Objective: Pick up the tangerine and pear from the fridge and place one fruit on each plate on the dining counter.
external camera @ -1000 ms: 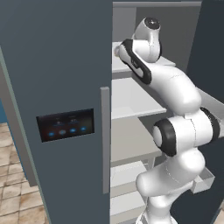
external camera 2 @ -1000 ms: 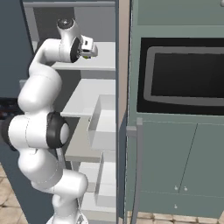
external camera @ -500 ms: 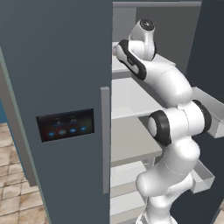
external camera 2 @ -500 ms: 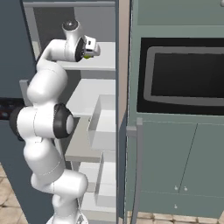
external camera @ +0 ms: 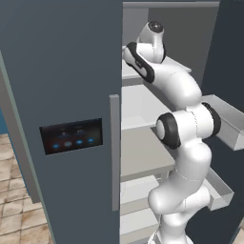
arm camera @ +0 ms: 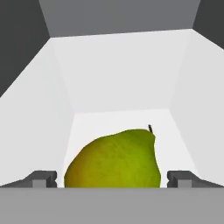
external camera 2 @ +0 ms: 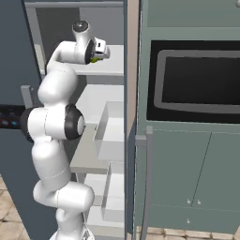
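In the hand view the two dark fingertips [arm camera: 43, 178] stand at the far left and far right of the bottom edge, as wide apart as they go. The gripper [arm camera: 112, 179] has the pear [arm camera: 114, 159] between them, but a sliver of pale shelf shows on each side of the fruit, so neither tip is seen touching it and nothing is gripped. The pear is yellow-green with a browner flush at its lower left, and its short dark stem points up and to the right. It lies on a pale shelf [arm camera: 118, 118] of the fridge [external camera: 62, 76], near the front edge of that shelf, with white walls rising on both sides and behind.

The right base view shows what the hand view cannot: the gripper [external camera 2: 102, 50] reaches into the upper part of the open fridge, level with the top shelf [external camera 2: 110, 65], and a small patch of yellow-green, the pear [external camera 2: 95, 59], peeps out just under the hand. That view also shows the grey-green cabinet [external camera 2: 187, 178] with its built-in microwave [external camera 2: 194, 82] just beside the fridge.

The left base view shows the closed fridge door with its black panel of blue lights [external camera: 71, 136] and a long upright handle [external camera: 114, 152]; there the arm's wrist hides the fingers.
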